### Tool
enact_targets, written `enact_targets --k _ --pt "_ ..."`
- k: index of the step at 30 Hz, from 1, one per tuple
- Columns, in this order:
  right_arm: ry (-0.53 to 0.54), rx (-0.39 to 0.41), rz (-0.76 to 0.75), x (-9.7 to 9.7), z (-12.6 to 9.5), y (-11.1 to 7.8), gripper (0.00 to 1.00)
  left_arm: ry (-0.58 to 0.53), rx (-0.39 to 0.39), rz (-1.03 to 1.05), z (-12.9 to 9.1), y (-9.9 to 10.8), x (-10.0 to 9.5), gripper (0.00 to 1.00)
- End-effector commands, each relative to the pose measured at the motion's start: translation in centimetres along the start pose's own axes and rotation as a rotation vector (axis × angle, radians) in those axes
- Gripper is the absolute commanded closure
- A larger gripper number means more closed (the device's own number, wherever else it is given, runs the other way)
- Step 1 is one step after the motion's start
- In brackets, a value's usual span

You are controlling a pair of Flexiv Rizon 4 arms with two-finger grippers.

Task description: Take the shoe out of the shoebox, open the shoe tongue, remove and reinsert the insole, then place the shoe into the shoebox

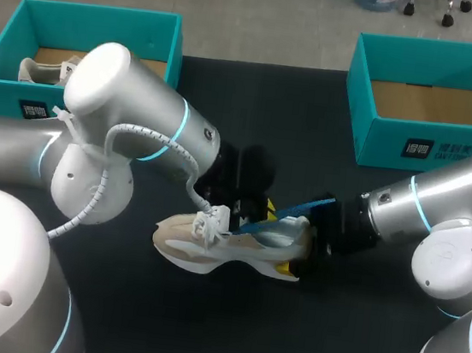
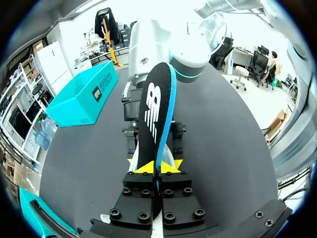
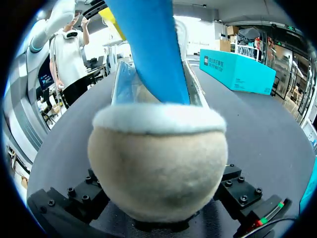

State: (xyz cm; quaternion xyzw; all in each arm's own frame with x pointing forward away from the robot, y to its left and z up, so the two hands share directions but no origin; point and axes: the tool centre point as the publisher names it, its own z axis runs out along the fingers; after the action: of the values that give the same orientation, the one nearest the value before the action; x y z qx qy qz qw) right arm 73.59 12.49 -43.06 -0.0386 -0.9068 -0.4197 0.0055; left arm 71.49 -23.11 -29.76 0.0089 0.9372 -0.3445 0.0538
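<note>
Fingertips (image 2: 141, 167) of the left gripper (image 2: 154, 167) are pressed together on the insole (image 2: 154, 114), pinching its thin edge from 2 sides; it stands on edge ahead of them, black top on one face, blue underside on the other. In the right wrist view the blue underside goes down behind the heel collar into the shoe (image 3: 158, 168), whose cream heel sits right against the right gripper (image 1: 325, 235); that gripper is clamped on the heel. From above, the shoe lies near the middle of the black table (image 1: 285, 338), toe at 9 o'clock, heel at 3 o'clock. 1 teal box (image 1: 92, 12) stands at 10 o'clock from the shoe with a second shoe (image 1: 42, 71) inside; another teal box (image 1: 360, 80) stands at 2 o'clock.
</note>
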Motion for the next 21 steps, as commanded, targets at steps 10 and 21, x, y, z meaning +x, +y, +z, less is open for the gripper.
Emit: enact_targets --k 10,21 --pt "-0.001 0.004 0.001 0.1 0.4 -0.4 1.0 0.116 0.184 0.038 -2.7 -1.7 -0.3 1.0" --pt "-0.001 0.004 0.001 0.1 0.4 -0.4 1.0 0.163 0.238 0.082 -4.6 -4.1 0.7 1.0"
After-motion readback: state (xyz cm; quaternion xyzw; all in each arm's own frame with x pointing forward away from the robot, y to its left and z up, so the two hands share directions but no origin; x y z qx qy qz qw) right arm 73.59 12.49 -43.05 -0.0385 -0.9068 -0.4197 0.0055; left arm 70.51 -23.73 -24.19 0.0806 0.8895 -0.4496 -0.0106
